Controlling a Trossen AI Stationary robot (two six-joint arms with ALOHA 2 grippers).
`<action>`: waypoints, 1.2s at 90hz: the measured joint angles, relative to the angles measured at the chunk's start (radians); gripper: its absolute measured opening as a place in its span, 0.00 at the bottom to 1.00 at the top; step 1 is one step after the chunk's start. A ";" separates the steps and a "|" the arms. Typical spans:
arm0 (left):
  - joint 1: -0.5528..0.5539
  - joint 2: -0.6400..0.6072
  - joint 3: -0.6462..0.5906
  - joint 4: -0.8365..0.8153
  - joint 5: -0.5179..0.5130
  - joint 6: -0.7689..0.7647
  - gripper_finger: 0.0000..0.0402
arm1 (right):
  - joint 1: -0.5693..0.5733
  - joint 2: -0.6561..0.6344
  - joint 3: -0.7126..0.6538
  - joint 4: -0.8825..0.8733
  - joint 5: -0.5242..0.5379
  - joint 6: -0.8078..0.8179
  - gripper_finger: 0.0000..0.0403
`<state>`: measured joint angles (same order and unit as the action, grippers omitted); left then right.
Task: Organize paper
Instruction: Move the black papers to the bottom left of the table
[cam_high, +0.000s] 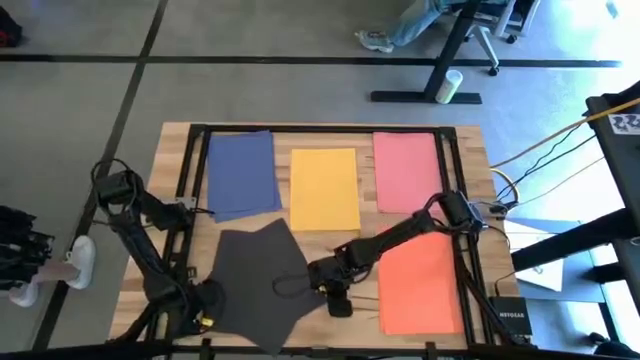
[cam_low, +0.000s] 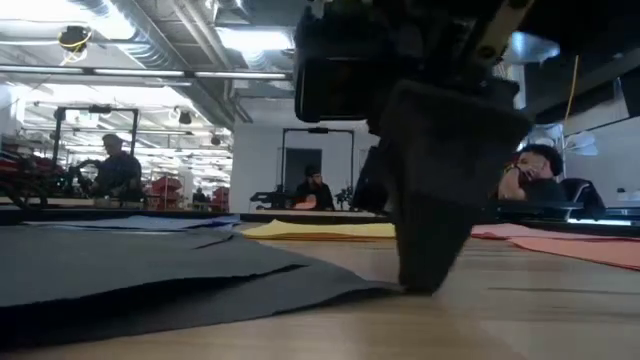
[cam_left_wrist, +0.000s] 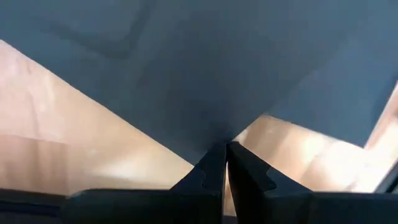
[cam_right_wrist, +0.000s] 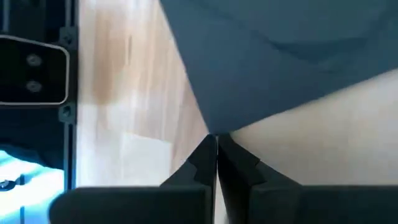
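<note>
dark grey paper (cam_high: 255, 280) lies rumpled on the near-left part of the counter (cam_high: 470, 150), corners skewed, one edge lifted a little off the wood in my low view. i have it pinched at two corners. left gripper (cam_left_wrist: 225, 149) sits at the sheet's near-left corner, close to the counter's front edge; in the left wrist view its fingers (cam_left_wrist: 205, 171) are pressed together with the paper's point caught between them. right gripper (cam_right_wrist: 216, 138) is at the sheet's right corner, near the counter's middle front; its fingers (cam_right_wrist: 239, 163) are closed on that tip as well, the grey sheet fanning away from them over bare wood. in the low view the right gripper's tip meets the counter at the sheet's edge.

other sheets lie flat. blue paper (cam_high: 242, 172) far left, looks like two sheets stacked slightly askew, its near edge close to the grey sheet's far corner. yellow paper (cam_high: 324, 187) at the middle back, just beside the blue, apart from it. pink paper (cam_high: 407, 170) far right. orange paper (cam_high: 420, 283) near right, beside the right arm, its inner edge near the right gripper.

black frame rails (cam_high: 190, 175) run round the counter. beyond it in the low view, people (cam_low: 118, 170) sit at desks.
</note>
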<state>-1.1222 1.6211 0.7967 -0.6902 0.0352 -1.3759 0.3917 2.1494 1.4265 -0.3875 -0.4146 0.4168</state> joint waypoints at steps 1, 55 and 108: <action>0.002 0.000 0.000 -0.002 -0.003 0.003 0.00 | 0.002 0.000 0.000 0.002 0.000 0.000 0.00; 0.077 0.008 0.075 -0.353 -0.186 0.020 0.00 | 0.057 -0.026 0.001 0.003 0.007 0.025 0.00; 0.013 0.009 0.077 -0.030 -0.013 -0.057 0.00 | -0.009 -0.051 0.003 -0.124 0.293 0.049 0.00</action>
<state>-1.1088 1.6299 0.8732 -0.7206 0.0225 -1.4334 0.3828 2.0979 1.4300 -0.5114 -0.1219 0.4660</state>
